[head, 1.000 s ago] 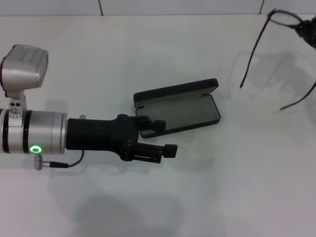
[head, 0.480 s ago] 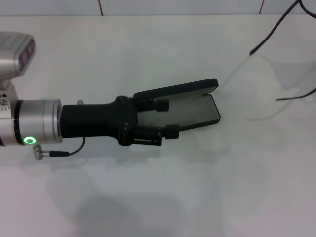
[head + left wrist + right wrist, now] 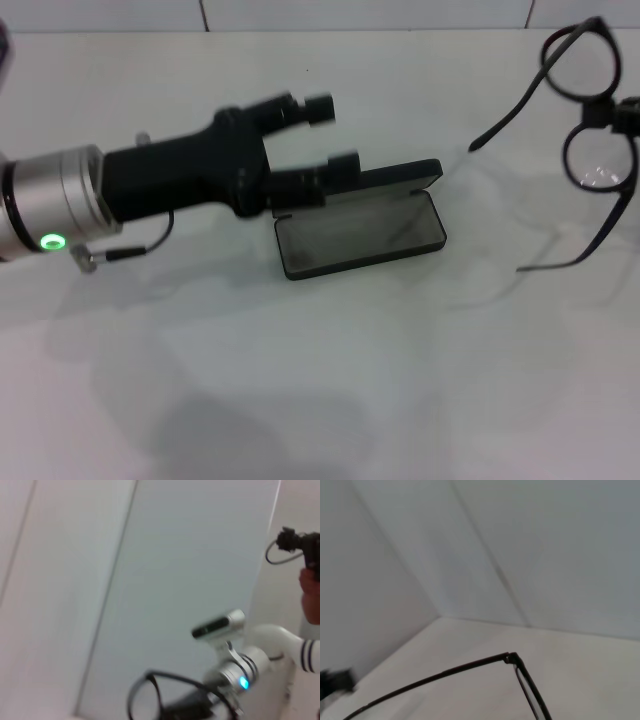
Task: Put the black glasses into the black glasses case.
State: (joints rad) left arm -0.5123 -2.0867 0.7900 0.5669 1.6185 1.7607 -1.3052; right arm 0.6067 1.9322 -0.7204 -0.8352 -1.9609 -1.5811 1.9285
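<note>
The black glasses case [image 3: 362,230] lies open in the middle of the white table, grey lining up, lid standing along its far side. My left gripper [image 3: 330,135] is open and empty, hovering over the left end of the lid. The black glasses [image 3: 596,158] hang in the air at the far right, temple arms unfolded and pointing left toward the case. My right gripper [image 3: 626,113] is shut on their bridge at the picture's edge. The glasses also show in the left wrist view [image 3: 142,700] and as a temple arm in the right wrist view [image 3: 450,670].
The white table [image 3: 320,380] ends at a tiled wall at the back. The left wrist view shows my right arm [image 3: 250,665] farther off, with a person's hand [image 3: 310,587] at the edge.
My left gripper has moved from the case's near left edge to above and behind its lid. The glasses have come further into view, lower and closer to the case.
</note>
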